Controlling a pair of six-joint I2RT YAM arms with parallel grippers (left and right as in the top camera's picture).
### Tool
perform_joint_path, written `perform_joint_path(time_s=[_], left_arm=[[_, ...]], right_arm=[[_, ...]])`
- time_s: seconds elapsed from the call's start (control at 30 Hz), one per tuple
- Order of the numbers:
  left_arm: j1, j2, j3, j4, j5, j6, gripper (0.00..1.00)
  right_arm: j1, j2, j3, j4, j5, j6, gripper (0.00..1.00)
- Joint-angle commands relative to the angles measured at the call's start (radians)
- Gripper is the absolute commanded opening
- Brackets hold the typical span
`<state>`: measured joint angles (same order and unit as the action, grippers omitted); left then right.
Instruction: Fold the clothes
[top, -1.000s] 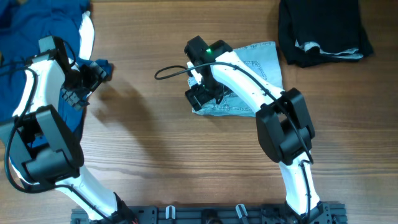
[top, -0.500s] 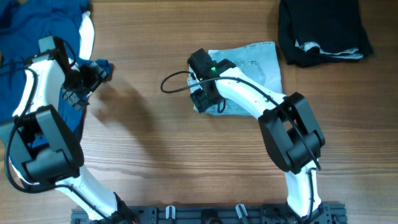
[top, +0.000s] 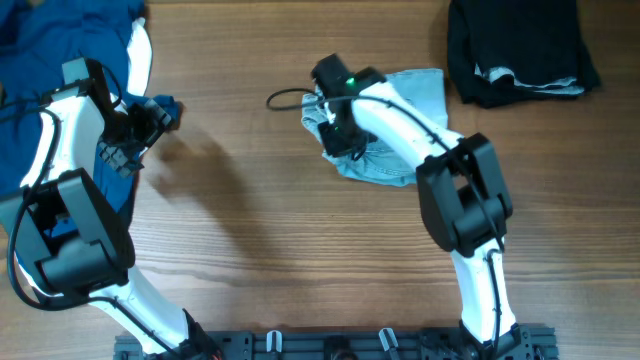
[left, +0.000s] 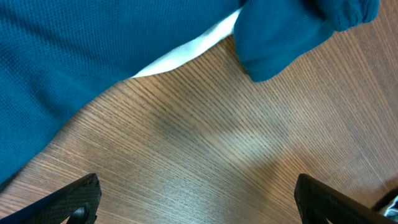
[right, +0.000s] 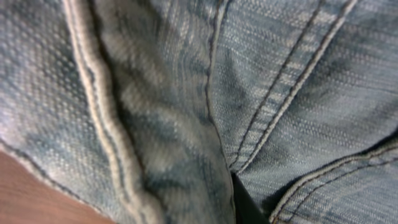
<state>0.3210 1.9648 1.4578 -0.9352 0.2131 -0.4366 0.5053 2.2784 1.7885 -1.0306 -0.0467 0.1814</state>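
Note:
The pale blue denim shorts (top: 412, 108) lie at the table's middle back, their left edge bunched and raised. My right gripper (top: 337, 137) sits on that left edge, shut on a fold of the denim. In the right wrist view the denim shorts (right: 298, 74) fill the frame, with seams and a hem bunched where the jaws meet; the fingers themselves are hidden by cloth. My left gripper (top: 150, 118) hangs open over bare wood at the far left, both fingertips (left: 74, 199) wide apart with nothing between them.
A dark blue garment (top: 60, 25) is heaped at the back left, one sleeve end (left: 280, 37) lying just beyond my left gripper. A folded black garment (top: 520, 45) rests at the back right. A black cable loops beside the right wrist.
My right gripper went from open to shut on the shorts' left edge and moved toward the back of the table, dragging and bunching the denim. The left arm stayed still.

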Motion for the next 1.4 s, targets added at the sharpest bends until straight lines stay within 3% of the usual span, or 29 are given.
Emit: perform_joint_path(time_s=[0.0, 0.23, 0.37, 0.67, 0.83, 1.07, 1.1, 1.17, 1.23, 1.3, 1.37], left_arm=[[0.002, -0.018, 0.014, 0.000, -0.006, -0.013, 1.00], [0.002, -0.018, 0.014, 0.000, -0.006, -0.013, 1.00], [0.002, -0.018, 0.014, 0.000, -0.006, -0.013, 1.00], [0.002, -0.018, 0.014, 0.000, -0.006, -0.013, 1.00], [0.002, -0.018, 0.014, 0.003, -0.006, -0.013, 1.00], [0.002, -0.018, 0.014, 0.003, -0.006, -0.013, 1.00], [0.002, -0.018, 0.014, 0.003, -0.006, -0.013, 1.00], [0.002, -0.018, 0.014, 0.003, -0.006, -0.013, 1.00], [0.002, -0.018, 0.014, 0.003, -0.006, -0.013, 1.00], [0.002, -0.018, 0.014, 0.003, -0.006, -0.013, 1.00], [0.002, -0.018, 0.014, 0.003, -0.006, -0.013, 1.00]], right_arm=[[-0.105, 0.014, 0.050, -0.084, -0.017, -0.048, 0.04], [-0.162, -0.246, 0.080, -0.081, -0.003, -0.089, 0.04], [-0.230, -0.379, 0.124, -0.077, 0.122, -0.122, 0.04], [-0.332, -0.427, 0.274, 0.018, 0.403, -0.275, 0.04], [-0.343, -0.425, 0.274, 0.042, 0.373, -0.341, 0.04], [-0.310, -0.423, 0.271, -0.109, 0.084, -0.365, 0.05], [-0.298, -0.423, 0.270, -0.124, 0.082, -0.364, 0.07], [-0.285, -0.421, 0.265, -0.135, 0.082, -0.361, 0.26], [-0.284, -0.419, 0.265, -0.137, 0.082, -0.354, 0.59], [-0.284, -0.418, 0.265, -0.136, 0.082, -0.338, 0.72], [-0.284, -0.418, 0.265, -0.137, 0.073, -0.336, 0.76]])
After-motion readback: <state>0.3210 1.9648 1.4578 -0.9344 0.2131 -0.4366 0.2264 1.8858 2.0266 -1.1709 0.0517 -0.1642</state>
